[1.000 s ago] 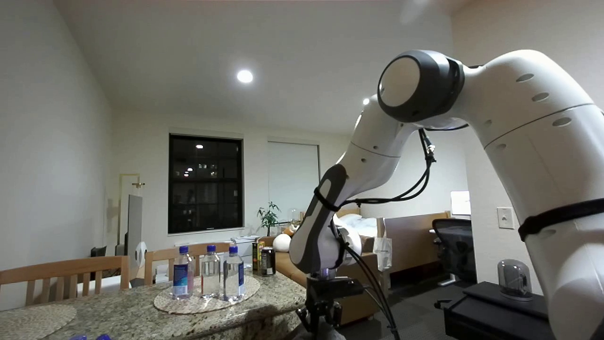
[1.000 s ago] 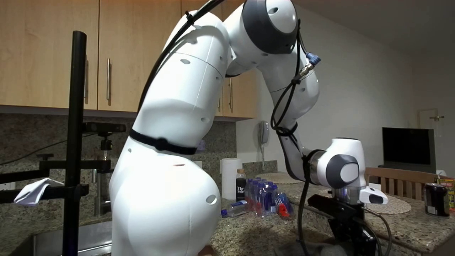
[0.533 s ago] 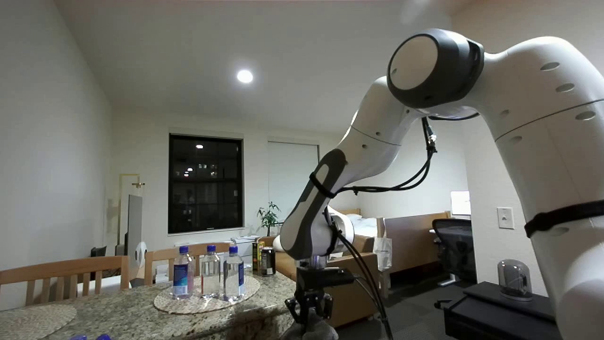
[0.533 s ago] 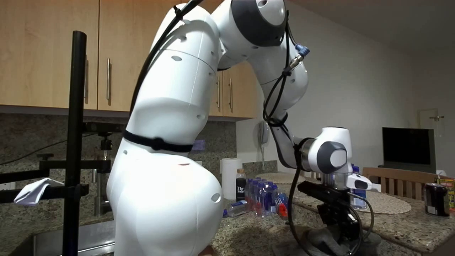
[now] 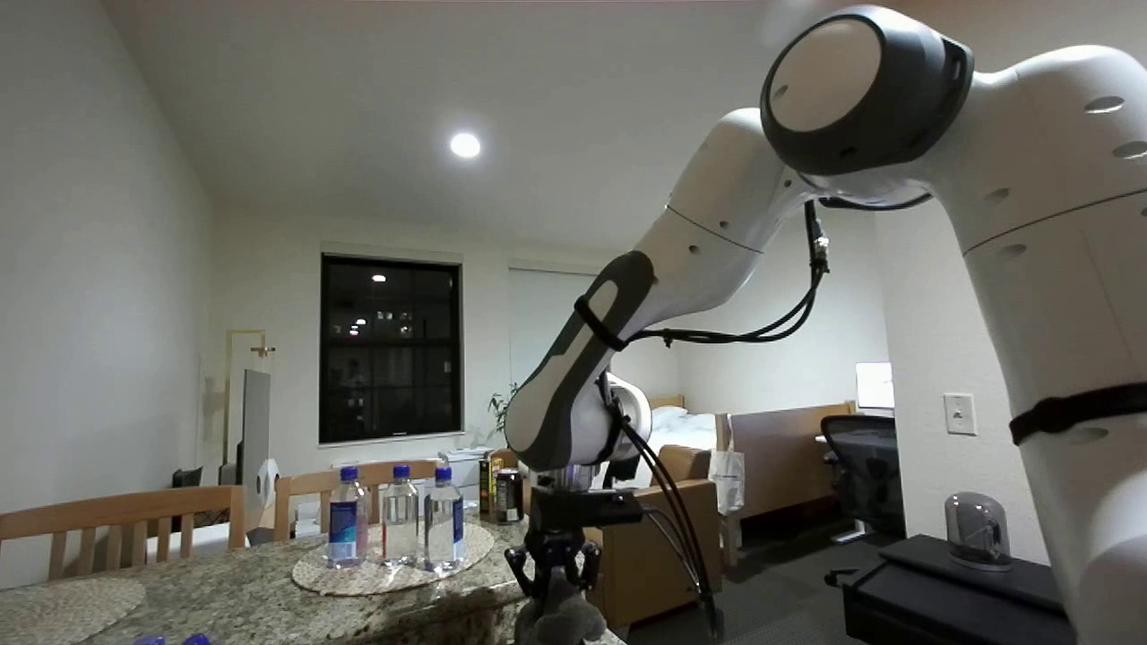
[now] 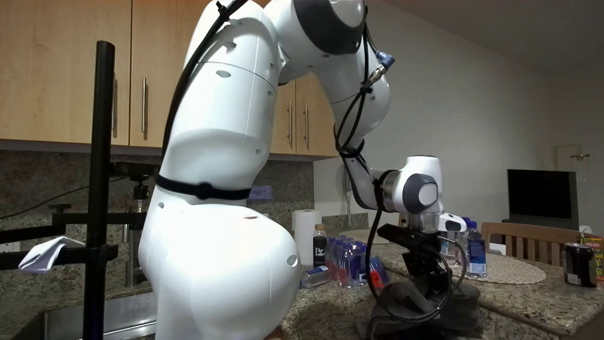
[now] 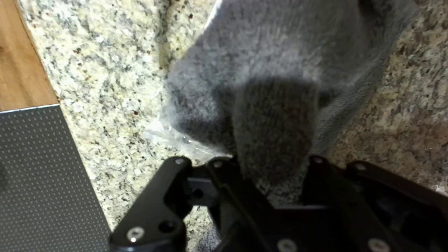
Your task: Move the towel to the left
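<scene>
The grey towel (image 7: 287,42) fills the upper middle of the wrist view, with a bunched fold standing up between my fingers. My gripper (image 7: 271,168) is shut on that fold, one finger on each side. In an exterior view my gripper (image 5: 553,573) points down with the grey towel (image 5: 560,620) bunched below it, cut off by the frame's bottom edge. In an exterior view the towel (image 6: 455,304) drapes beneath the gripper (image 6: 427,281) beside the raised counter; a cable loop crosses it. How much of the towel touches the surface is hard to tell.
Water bottles (image 5: 400,520) stand on a round placemat (image 5: 309,573) on the raised granite counter (image 5: 242,591). More bottles (image 6: 347,262) cluster near a paper towel roll (image 6: 306,236). A black can (image 6: 579,265) stands on the counter. Clear plastic (image 7: 178,138) lies beside the towel.
My gripper has moved left and somewhat up in both exterior views. The towel has moved with it, and more of it now shows. The arm's elbow has risen.
</scene>
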Controlling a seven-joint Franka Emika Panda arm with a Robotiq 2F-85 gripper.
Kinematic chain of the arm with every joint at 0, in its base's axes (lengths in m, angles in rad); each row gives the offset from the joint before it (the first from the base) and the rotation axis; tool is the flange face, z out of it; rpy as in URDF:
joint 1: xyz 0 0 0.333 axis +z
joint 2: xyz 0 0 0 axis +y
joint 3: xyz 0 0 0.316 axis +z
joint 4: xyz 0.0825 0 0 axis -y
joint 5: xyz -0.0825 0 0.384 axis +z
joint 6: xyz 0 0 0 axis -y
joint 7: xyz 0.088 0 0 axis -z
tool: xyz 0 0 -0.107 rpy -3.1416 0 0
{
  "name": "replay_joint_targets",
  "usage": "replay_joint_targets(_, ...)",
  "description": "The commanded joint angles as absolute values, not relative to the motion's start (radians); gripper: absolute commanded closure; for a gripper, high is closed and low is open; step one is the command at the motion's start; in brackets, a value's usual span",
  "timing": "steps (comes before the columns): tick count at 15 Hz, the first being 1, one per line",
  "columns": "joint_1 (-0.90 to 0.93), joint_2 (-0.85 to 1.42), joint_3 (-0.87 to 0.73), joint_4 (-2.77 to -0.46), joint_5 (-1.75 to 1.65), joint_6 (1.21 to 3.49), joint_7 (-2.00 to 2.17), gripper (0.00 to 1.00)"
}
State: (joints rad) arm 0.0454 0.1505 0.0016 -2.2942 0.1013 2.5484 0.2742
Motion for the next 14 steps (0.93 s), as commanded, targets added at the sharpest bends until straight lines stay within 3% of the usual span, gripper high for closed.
replay_joint_targets(1,0.076,0.105,0.026,-2.338,0.113,2.565,0.344,0.89)
replay_joint_targets(14,0.266,0.13,0.078,-2.388,-0.051,2.752,0.778,0.89)
